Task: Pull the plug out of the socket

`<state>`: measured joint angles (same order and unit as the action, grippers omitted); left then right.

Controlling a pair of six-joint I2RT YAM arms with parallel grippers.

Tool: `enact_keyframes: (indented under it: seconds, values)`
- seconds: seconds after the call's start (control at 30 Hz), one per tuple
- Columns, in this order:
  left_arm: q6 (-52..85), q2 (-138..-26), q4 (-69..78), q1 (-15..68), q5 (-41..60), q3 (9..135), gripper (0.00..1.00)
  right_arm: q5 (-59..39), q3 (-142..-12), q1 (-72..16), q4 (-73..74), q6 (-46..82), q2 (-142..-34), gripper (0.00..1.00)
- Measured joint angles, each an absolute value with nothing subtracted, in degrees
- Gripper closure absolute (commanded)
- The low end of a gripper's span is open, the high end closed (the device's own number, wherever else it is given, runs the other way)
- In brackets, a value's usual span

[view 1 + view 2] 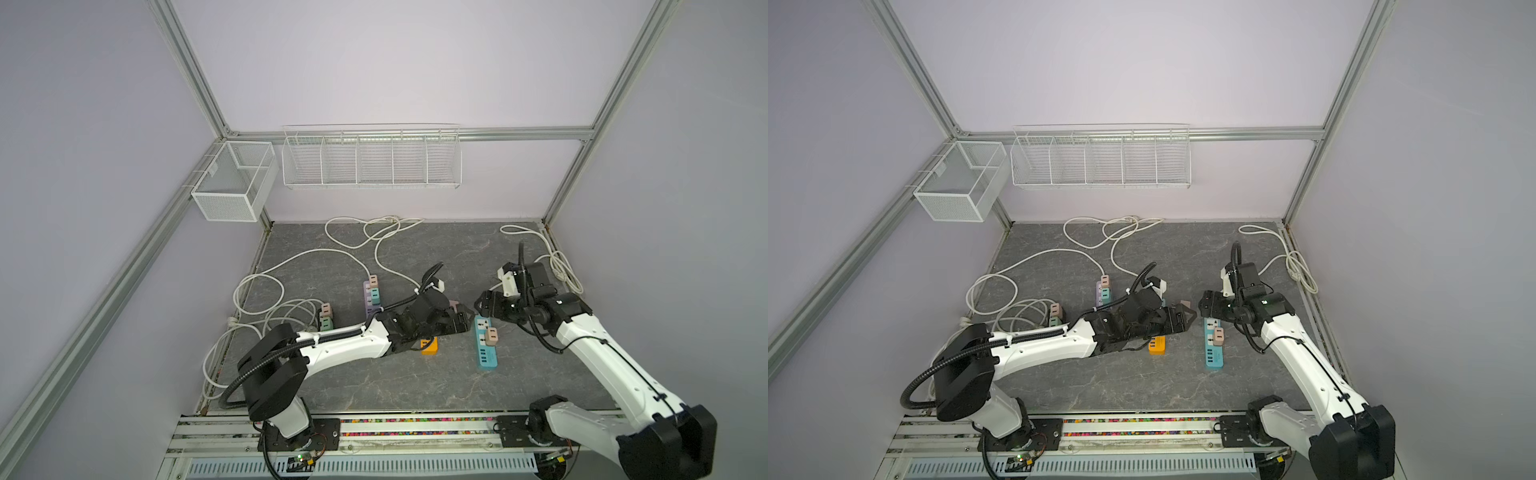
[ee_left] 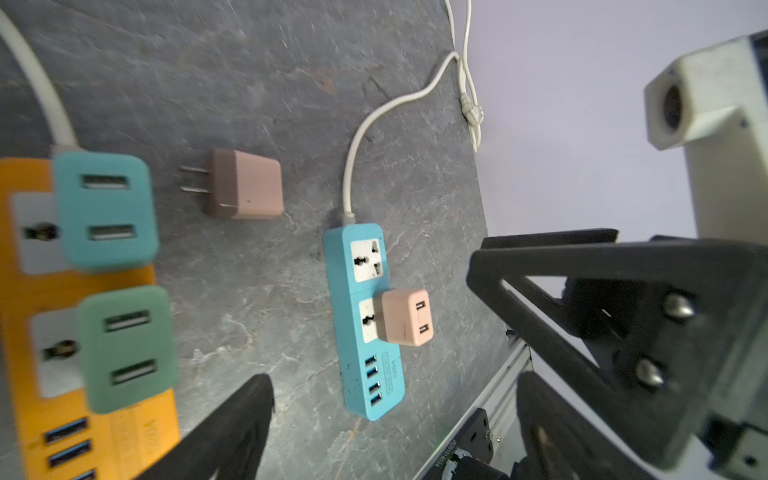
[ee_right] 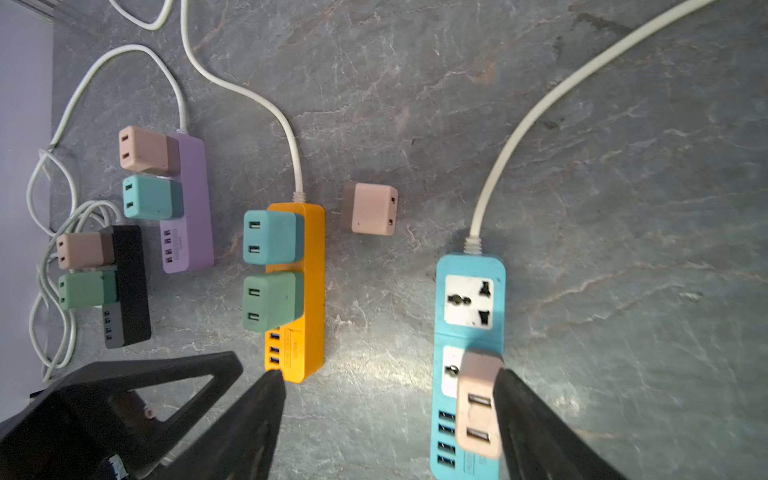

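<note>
A pink plug sits in the lower socket of the blue power strip; the upper socket is bare. My right gripper hovers over this strip's far end, open wide, and one of its fingers lies right beside the plug. A loose pink-brown plug lies on its side on the table between the orange and blue strips, prongs free. My left gripper is open with nothing between its fingers, just left of the blue strip in both top views.
The orange strip holds a teal plug and a green plug. Further left lie a purple strip and a black strip, each carrying two plugs. White cords loop over the table's back and left. The two grippers are close together.
</note>
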<state>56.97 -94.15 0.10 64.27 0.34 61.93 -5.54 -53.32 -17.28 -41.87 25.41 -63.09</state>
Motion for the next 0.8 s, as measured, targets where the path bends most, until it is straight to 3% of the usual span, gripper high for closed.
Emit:
enact_keyframes:
  seconds: [0.37, 0.8]
  values:
    - [58.57, -103.96, 0.99, 66.30, 7.16, 67.46, 0.31, 0.01, -53.49, -17.28, -53.67, 26.15, -55.70, 0.12]
    - [60.88, -113.47, 1.32, 67.20, 10.41, 70.35, 0.48, 1.76, -44.73, -18.55, -55.70, 30.50, -51.83, 0.11]
